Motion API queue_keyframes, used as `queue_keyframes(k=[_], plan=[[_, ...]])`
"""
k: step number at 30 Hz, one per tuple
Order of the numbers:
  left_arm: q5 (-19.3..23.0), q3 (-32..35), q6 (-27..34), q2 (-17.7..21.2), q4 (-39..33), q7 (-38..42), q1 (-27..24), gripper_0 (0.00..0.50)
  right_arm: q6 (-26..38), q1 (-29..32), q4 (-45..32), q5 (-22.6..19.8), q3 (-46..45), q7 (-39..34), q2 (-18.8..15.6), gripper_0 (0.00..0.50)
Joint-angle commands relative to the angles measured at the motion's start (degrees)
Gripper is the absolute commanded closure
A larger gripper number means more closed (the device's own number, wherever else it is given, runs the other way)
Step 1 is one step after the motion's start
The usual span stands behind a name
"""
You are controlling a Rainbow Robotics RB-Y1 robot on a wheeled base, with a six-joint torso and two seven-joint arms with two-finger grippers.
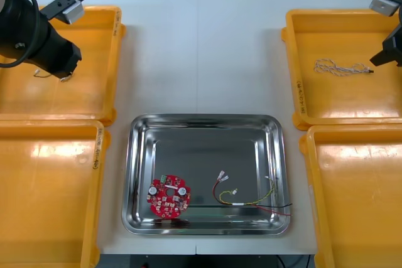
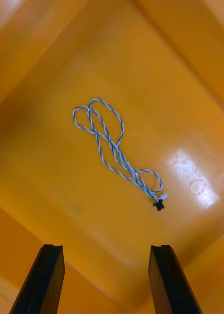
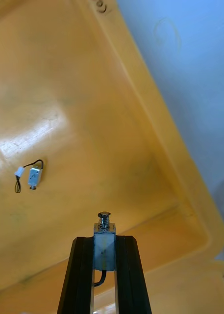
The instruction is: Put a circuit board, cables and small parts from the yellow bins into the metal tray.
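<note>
Left gripper: our fingers are clamped on a small metal part, sprung pin poking out past the tips. Below it is the left yellow bin, the upper one in front view, w/ a second small part on its floor, well off to the side.

Right gripper: fingers spread, nothing btwn them, hanging over the opposite right yellow bin. The blue and white cable lies ahead of the tips, apart from them. Its long axis slants away from the gap, black plug end nearer, loops farther.

The metal tray sits btwn the bins, inward of both arms. It already holds a red circuit board and a red and yellow cable.

Our read: the left load goes rightward to the tray. The right arm is nearer the cable and should reach fwd and close across the strand.
</note>
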Motion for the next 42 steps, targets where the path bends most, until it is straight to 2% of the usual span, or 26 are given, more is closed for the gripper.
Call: queue_keyframes(k=[1,5,11,17,24,33,42], plan=[[0.41,-0.89,0.58,-2.72,-4.80,11.64,-2.06,0.500,-3.45,-3.19,0.90,1.05,3.16,6.50,-1.27,0.000],[0.24,-2.30,0.58,-4.39,-7.17,15.24,-2.06,0.500,-4.94,-4.34,4.24,1.40,3.25,11.42,-1.27,0.000],[-0.73,-4.58,2.16,-8.08,-10.95,19.90,-2.06,0.500,-7.67,-7.85,13.12,2.01,3.25,21.31,-1.27,0.000],[-2.40,-7.75,3.66,-10.89,-13.59,24.21,-2.06,0.500,-10.92,-9.70,18.75,2.10,4.92,21.31,-1.18,0.000],[-4.86,-11.44,4.89,-13.97,-14.29,27.81,-1.97,0.500,-14.61,-10.22,20.06,2.01,8.35,21.31,-0.74,0.000],[-7.76,-15.31,7.17,-17.84,-14.20,30.71,-1.36,0.500,-21.20,-10.31,31.05,-1.85,8.61,21.31,2.07,0.000],[-10.31,-18.29,5.59,-19.77,-14.12,34.31,1.55,0.499,-23.93,-10.66,31.93,-1.68,9.05,21.31,2.60,0.000]])
